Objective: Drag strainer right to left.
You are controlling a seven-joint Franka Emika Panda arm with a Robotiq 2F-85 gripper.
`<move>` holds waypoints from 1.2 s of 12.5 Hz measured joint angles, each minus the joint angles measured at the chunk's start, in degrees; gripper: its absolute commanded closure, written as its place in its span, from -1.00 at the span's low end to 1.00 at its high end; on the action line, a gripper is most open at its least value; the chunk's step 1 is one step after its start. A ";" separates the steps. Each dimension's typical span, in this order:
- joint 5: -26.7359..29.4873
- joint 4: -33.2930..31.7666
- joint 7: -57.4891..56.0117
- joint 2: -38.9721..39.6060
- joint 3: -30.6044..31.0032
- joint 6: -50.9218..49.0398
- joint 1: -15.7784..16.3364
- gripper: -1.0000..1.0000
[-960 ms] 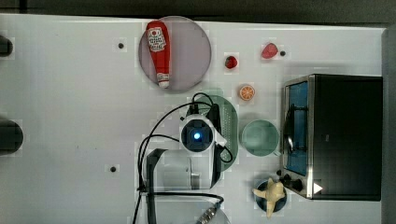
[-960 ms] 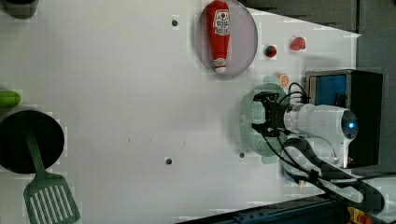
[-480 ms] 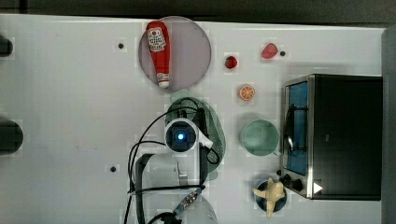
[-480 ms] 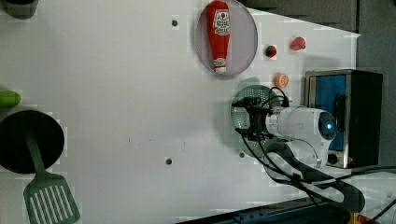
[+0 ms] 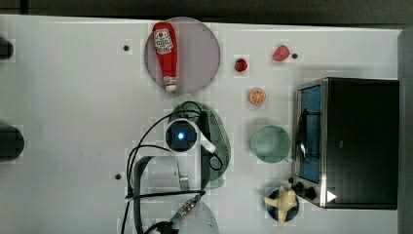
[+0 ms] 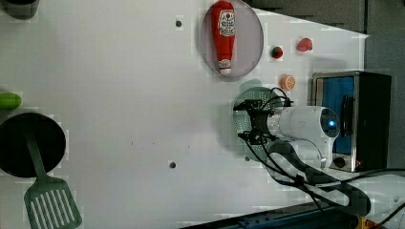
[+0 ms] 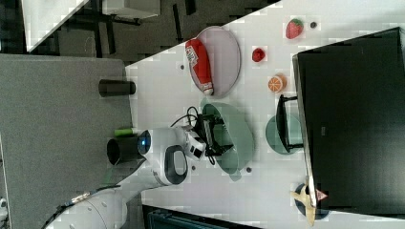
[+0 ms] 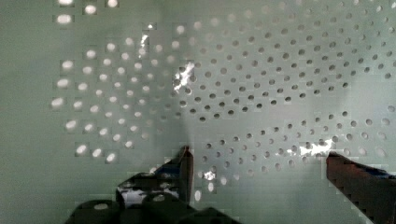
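The strainer (image 5: 223,136), a pale mint-green oval colander, lies at mid-table below the plate, under my arm. In the left view the strainer (image 6: 248,98) has my gripper (image 6: 239,122) reaching down inside it with its fingers spread apart. From the right view the gripper (image 7: 213,136) stands in the strainer (image 7: 239,133) near its side away from the oven. The wrist view looks onto the strainer's (image 8: 233,70) holed inner wall from close by, with the gripper (image 8: 259,161) open and nothing between its fingers (image 8: 183,163).
A ketchup bottle (image 5: 164,53) lies on a grey plate (image 5: 202,53) above the strainer. A round mint bowl (image 5: 271,144), an orange slice (image 5: 256,96) and a toaster oven (image 5: 355,141) are on the top view's right. A black pan (image 6: 28,145) and a spatula (image 6: 50,205) lie on the left view's left.
My gripper and the strainer have slid together toward the top view's left, away from the round bowl. The fingers have stayed open.
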 measured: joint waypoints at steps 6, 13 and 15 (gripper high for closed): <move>-2.61 1.90 0.87 -0.42 -0.75 -4.59 3.06 -1.00; -2.44 3.47 13.54 -0.78 0.40 -7.95 9.96 -1.00; -2.70 4.03 17.85 -0.42 1.77 -11.19 11.12 -1.00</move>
